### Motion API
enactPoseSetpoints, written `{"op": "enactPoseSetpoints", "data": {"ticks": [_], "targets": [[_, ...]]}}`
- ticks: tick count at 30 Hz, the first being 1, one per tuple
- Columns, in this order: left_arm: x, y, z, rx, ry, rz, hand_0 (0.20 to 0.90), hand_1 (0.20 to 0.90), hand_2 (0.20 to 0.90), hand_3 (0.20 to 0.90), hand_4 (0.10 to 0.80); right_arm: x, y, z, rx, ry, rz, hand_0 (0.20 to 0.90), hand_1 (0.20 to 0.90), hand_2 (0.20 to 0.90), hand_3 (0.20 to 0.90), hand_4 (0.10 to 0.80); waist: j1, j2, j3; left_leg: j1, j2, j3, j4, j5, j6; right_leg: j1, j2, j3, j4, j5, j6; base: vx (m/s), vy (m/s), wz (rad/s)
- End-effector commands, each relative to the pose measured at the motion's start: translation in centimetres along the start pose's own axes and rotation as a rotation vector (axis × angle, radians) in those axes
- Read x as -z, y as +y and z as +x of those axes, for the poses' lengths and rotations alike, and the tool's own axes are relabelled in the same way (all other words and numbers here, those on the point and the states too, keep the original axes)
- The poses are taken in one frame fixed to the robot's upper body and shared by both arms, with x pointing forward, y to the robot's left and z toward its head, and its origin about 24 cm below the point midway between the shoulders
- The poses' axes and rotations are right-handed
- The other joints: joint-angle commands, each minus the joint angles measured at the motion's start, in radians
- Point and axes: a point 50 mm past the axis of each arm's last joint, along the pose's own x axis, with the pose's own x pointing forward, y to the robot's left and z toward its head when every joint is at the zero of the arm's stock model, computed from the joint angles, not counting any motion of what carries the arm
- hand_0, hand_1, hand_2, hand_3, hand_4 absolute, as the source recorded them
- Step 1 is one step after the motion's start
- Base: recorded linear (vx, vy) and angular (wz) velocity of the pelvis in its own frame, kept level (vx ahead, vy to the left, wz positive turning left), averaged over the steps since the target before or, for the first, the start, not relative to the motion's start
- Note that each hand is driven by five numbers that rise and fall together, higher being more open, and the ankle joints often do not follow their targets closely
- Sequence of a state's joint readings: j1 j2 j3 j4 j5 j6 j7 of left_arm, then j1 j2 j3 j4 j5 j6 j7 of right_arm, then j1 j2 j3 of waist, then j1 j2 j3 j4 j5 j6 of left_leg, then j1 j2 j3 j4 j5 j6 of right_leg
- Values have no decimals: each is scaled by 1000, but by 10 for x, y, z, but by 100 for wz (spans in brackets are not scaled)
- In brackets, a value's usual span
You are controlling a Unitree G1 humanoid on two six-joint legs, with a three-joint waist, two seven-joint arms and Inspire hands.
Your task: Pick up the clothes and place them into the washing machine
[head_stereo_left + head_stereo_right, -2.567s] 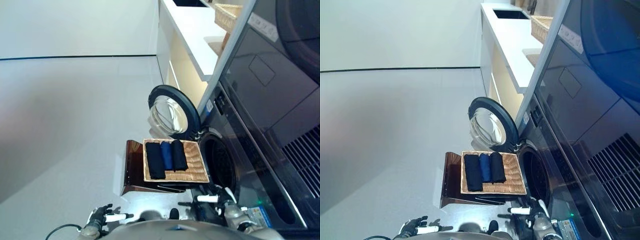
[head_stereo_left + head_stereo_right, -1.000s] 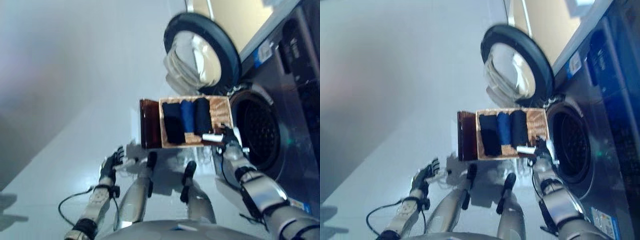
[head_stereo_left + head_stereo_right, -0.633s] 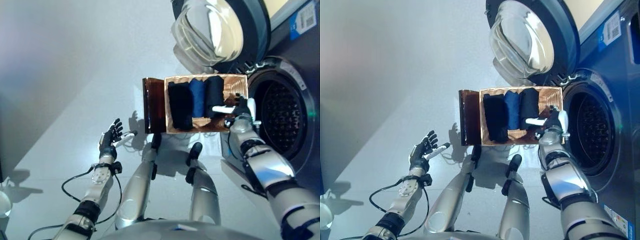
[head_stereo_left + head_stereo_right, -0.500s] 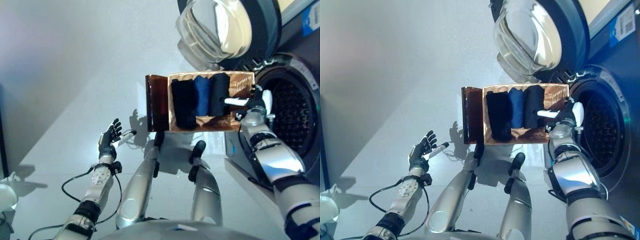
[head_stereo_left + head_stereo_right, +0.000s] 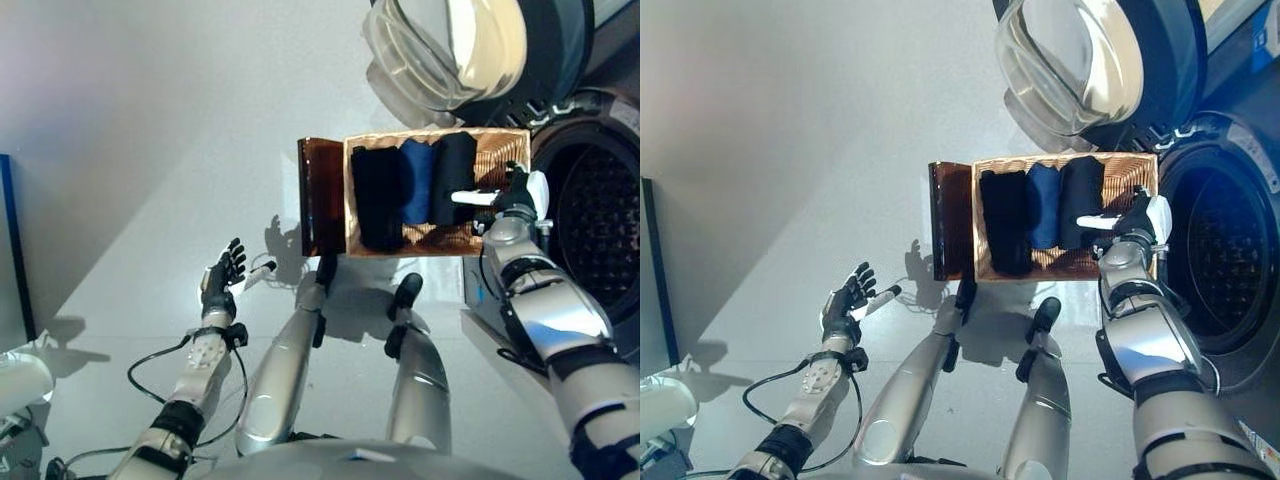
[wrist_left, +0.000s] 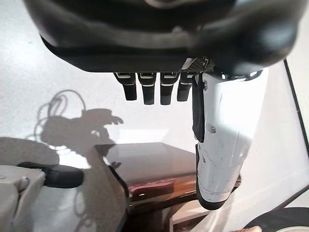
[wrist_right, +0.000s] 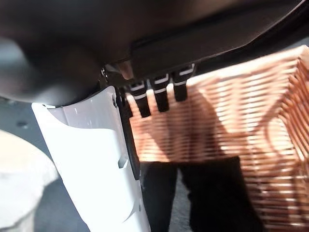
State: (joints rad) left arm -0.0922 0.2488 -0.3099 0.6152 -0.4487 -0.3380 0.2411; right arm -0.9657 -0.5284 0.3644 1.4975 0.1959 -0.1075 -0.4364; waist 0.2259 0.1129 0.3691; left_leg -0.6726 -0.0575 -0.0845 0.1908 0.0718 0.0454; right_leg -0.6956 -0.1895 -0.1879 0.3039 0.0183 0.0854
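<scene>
At frame right we face the washing machine (image 5: 1225,250), door (image 5: 1100,60) swung wide above. The wicker basket (image 5: 1145,180), centre, holds three folded clothes (image 5: 1040,205). Our right hand (image 5: 1130,222), fingers extended and empty, hovers at its right rim, which could snag it. Left hand (image 5: 845,300) spreads idle, lower left.

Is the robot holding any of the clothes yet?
No, nothing is held. The right hand hovers open over the woven wicker basket, next to the black folded cloth. The left hand is open over the floor.
</scene>
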Motion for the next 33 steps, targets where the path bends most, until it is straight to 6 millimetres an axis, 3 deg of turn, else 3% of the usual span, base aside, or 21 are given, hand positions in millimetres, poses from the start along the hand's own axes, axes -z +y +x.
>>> {"op": "enactPoseSetpoints", "data": {"ticks": [1, 5, 6, 7, 8, 10, 13, 15, 19, 22, 33], "targets": [[-26, 8, -3, -28, -159, -42, 900, 900, 900, 900, 800, -27, -37, 13, 146, -97, -36, 900, 900, 900, 900, 800, 8, 28, -28, -72, -29, -3, 60, -55, -70, 46, -3, 25, 23, -68, -10, -83, 37, 4], [-37, 3, -4, -3, -209, -44, 900, 900, 900, 900, 800, -29, -47, 15, 175, -94, -43, 900, 900, 900, 900, 800, 22, 33, -19, -84, -37, -9, 76, -85, -72, 36, -13, 26, 45, -101, -5, 56, 2, 10], [-39, 2, -4, -1, -220, -48, 900, 900, 900, 900, 800, -30, -49, 16, 180, -93, -47, 823, 823, 823, 823, 745, 26, 35, -17, -92, -39, -10, 78, -85, -71, 29, -15, 26, 49, -101, -5, 0, 0, 0], [-41, 1, -3, -1, -230, -50, 900, 900, 900, 900, 800, -29, -51, 16, 183, -91, -49, 628, 628, 628, 628, 606, 29, 38, -16, -98, -42, -12, 81, -84, -71, 21, -17, 25, 56, -103, -5, 0, 0, 0], [-43, 0, -3, 4, -238, -51, 900, 900, 900, 900, 800, -30, -52, 17, 186, -92, -47, 538, 538, 538, 538, 541, 32, 40, -14, -105, -44, -14, 84, -84, -70, 16, -18, 25, 59, -104, -5, 0, 0, 0], [-47, -1, -2, 5, -253, -54, 900, 900, 900, 900, 800, -32, -56, 18, 194, -92, -46, 483, 483, 483, 483, 502, 41, 42, -10, -114, -45, -15, 84, -82, -70, 8, -23, 20, 67, -104, -2, 13, 22, 7], [-49, -3, -2, 8, -263, -60, 900, 900, 900, 900, 800, -33, -59, 18, 198, -93, -42, 466, 466, 466, 466, 490, 46, 46, -9, -129, -47, -16, 92, -82, -69, -5, -29, 16, 78, -107, -1, 12, 15, 5], [-47, -2, -1, 0, -253, -54, 900, 900, 900, 900, 800, -32, -60, 19, 200, -89, -45, 373, 373, 373, 373, 424, 55, 50, -10, -136, -52, -20, 97, -81, -69, -13, -33, 12, 95, -117, -1, 32, 19, 8], [-45, 0, -2, -7, -245, -54, 900, 900, 900, 900, 800, -31, -61, 19, 202, -84, -54, 324, 324, 324, 324, 388, 66, 54, -16, -144, -60, -23, 102, -82, -69, -13, -41, 2, 100, -119, 0, 28, 6, 14], [-42, 1, -3, -17, -236, -56, 900, 900, 900, 900, 800, -27, -62, 19, 205, -68, -59, 211, 211, 211, 211, 308, 79, 62, -26, -141, -65, -29, 100, -78, -70, -12, -48, -1, 108, -124, 1, 22, 7, 2], [-30, 6, -7, -31, -186, -34, 900, 900, 900, 900, 800, -4, -67, 18, 217, 4, -121, 200, 200, 200, 200, 300, 79, 75, -39, -101, -65, -31, 89, -73, -68, 16, -44, 5, 116, -132, -7, 6, 3, 5]]}}
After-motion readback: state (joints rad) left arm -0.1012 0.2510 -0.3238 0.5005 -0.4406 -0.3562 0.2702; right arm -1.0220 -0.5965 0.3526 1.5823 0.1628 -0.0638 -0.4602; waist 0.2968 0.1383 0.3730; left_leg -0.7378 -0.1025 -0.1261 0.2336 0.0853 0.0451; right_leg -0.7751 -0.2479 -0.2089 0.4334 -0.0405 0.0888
